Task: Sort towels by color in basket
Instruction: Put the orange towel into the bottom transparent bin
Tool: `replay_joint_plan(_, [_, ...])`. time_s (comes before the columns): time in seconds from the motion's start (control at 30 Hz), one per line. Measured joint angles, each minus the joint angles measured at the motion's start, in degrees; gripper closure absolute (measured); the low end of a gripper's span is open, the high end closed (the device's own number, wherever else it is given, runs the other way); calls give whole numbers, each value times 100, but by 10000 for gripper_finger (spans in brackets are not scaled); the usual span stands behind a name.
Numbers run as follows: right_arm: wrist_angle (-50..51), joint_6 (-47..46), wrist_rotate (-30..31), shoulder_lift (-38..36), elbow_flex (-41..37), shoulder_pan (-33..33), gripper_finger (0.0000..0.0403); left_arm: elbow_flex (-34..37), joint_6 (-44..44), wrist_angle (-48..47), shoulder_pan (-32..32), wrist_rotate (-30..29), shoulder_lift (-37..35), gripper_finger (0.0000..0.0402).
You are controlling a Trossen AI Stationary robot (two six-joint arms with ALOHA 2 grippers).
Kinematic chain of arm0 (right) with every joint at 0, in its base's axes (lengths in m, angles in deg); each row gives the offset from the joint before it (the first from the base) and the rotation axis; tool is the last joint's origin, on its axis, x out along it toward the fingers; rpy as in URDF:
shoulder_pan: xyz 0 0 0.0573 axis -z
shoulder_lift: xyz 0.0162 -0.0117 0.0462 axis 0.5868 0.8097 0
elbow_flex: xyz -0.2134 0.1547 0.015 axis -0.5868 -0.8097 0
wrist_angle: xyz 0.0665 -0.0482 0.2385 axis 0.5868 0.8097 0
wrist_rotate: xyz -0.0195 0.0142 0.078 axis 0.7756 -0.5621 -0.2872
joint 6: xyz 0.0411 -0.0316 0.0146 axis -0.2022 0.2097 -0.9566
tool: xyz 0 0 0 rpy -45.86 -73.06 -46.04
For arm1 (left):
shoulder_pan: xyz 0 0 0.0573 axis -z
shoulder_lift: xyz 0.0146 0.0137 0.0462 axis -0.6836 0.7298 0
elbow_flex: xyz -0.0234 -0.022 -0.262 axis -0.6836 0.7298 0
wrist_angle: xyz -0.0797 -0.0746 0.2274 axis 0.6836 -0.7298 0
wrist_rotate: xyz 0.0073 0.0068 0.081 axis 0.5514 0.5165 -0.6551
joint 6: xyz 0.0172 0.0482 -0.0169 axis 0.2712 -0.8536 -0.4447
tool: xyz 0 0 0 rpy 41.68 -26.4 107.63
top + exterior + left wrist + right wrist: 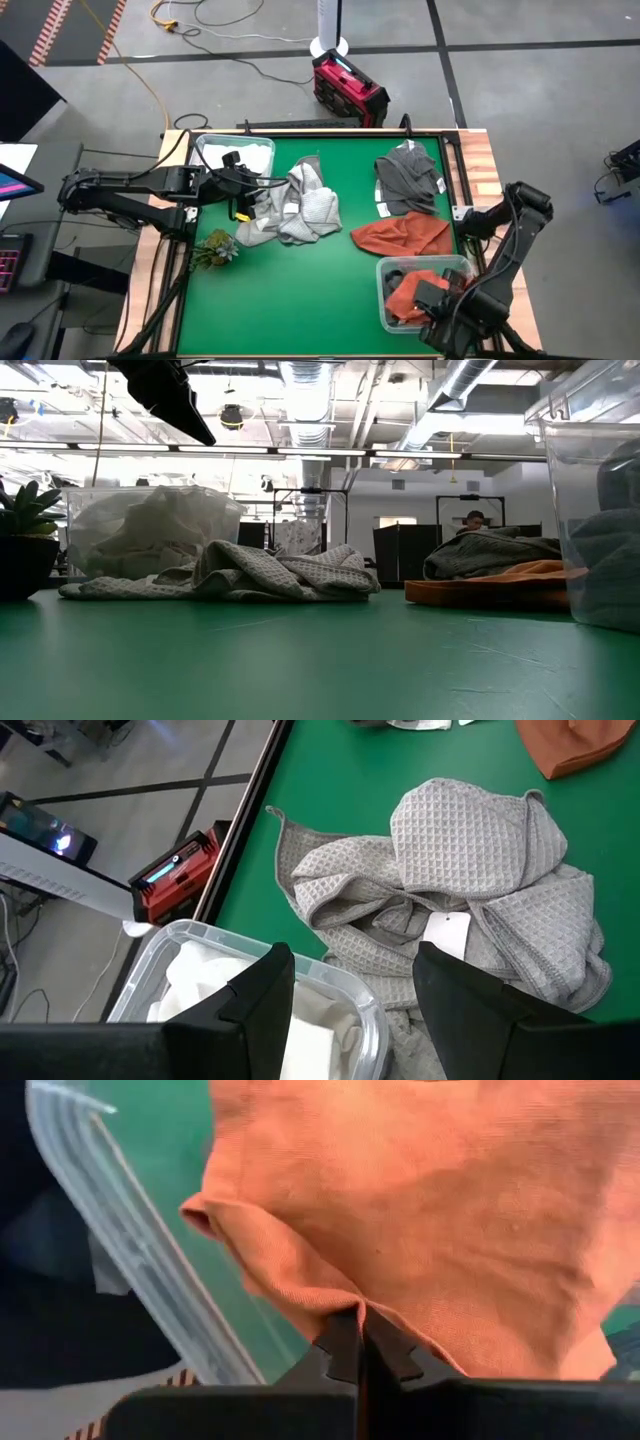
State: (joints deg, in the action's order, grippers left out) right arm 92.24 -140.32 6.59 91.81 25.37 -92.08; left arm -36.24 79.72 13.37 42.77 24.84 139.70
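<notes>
1. The rust towel [420, 1210] hangs pinched in the right gripper [360, 1342], over the bin [385, 300] at the table's [340, 290] front right corner.
2. Judgement: lower it well inside before releasing, so no cloth drapes over the rim.
3. The left gripper [350, 990] hovers with fingers apart over the white-towel bin [345, 985], beside the grey towels [460, 900].

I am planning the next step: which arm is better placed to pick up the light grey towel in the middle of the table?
Left. The left tool hangs open right beside the light grey towel, empty. The right tool is shut on a rust orange towel over the clear bin, farther away.
</notes>
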Motion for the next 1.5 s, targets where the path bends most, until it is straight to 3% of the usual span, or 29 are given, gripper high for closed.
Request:
replay_joint_plan(0.23, [-469,123,54,-40,-661,236,385,0,-35,36,2,0,0,205])
replay_joint_plan(0.57, [-1769,2475,17,-67,-1628,1157,384,0,-33,37,0,9,0,205])
replay_joint_plan(0.7, [-2172,2955,-95,-108,-1807,1460,381,0,-27,31,2,13,-1,205])
replay_joint_plan(0.9, [-2286,2977,18,-97,-1816,1587,344,0,-1,-30,2,26,0,205])
replay_joint_plan(1.03, [-2240,2988,-143,-76,-1723,1602,297,0,14,-30,0,26,0,205])
replay_joint_plan(1.3, [-533,3002,-793,-51,-670,1751,173,0,26,-15,0,26,0,205])
replay_joint_plan(1.4, [390,3000,-720,-55,-7,1808,153,0,26,-10,0,26,-1,205])
replay_joint_plan(1.5, [1159,3024,-241,-61,603,1870,149,0,25,-11,1,26,0,205])
